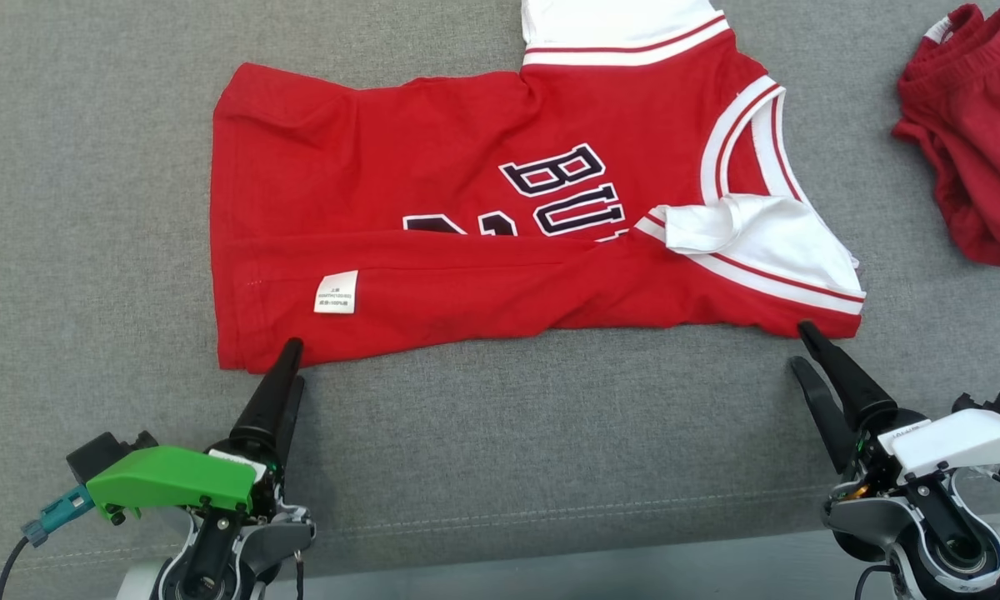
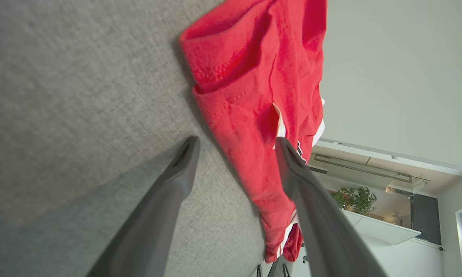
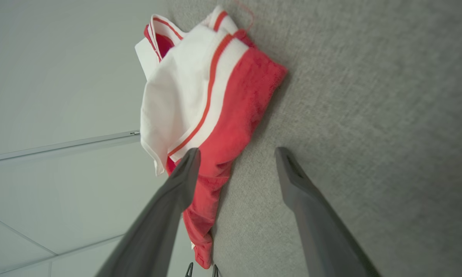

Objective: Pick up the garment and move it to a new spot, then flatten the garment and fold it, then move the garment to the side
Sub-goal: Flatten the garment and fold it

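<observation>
We are in the folding step. The jersey (image 1: 467, 250) lies spread on the grey surface (image 1: 92, 208), its near edge turned over the front with the care label showing. Our left gripper (image 1: 295, 360) sits at the near hem corner, jaws apart and straddling the cloth edge. Our right gripper (image 1: 800, 344) is at the near shoulder corner, jaws likewise apart, holding nothing. Next, we judge, both must pinch that near edge together and carry it across evenly, keeping the fold straight. The shorts (image 1: 975, 167) lie well apart.
</observation>
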Controlling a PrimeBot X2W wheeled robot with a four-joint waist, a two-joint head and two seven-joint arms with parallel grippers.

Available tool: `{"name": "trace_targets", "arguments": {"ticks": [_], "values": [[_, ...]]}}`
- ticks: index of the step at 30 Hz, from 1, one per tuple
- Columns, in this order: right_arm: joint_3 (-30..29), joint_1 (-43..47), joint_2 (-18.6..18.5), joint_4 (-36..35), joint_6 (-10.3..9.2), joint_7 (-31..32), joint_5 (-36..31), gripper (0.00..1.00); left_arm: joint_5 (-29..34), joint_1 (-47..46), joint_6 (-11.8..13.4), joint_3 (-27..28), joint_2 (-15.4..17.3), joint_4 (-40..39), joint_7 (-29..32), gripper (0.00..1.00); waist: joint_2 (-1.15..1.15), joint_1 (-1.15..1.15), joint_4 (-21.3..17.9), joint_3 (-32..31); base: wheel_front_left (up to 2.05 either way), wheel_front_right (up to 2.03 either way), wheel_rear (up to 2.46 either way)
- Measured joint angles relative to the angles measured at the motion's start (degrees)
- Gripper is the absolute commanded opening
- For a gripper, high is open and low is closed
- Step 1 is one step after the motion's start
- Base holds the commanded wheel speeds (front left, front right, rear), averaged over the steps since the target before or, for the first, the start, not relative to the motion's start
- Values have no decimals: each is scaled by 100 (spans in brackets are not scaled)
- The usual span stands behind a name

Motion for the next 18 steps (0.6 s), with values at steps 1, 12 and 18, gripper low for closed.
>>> {"name": "trace_targets", "arguments": {"ticks": [1,12,18], "values": [[-16,-4,1,0,0,-20,0,100,0,-10,0,8,0,19,0,100,0,0,-1,7,0,0,0],[-22,-229,1,68,-1,-69,25,100,21,-382,-1,51,11,225,0,100,0,0,-28,81,0,0,0],[-48,-454,0,205,-8,-121,27,100,35,-595,-1,22,12,347,2,100,0,0,-36,89,0,0,0]]}}
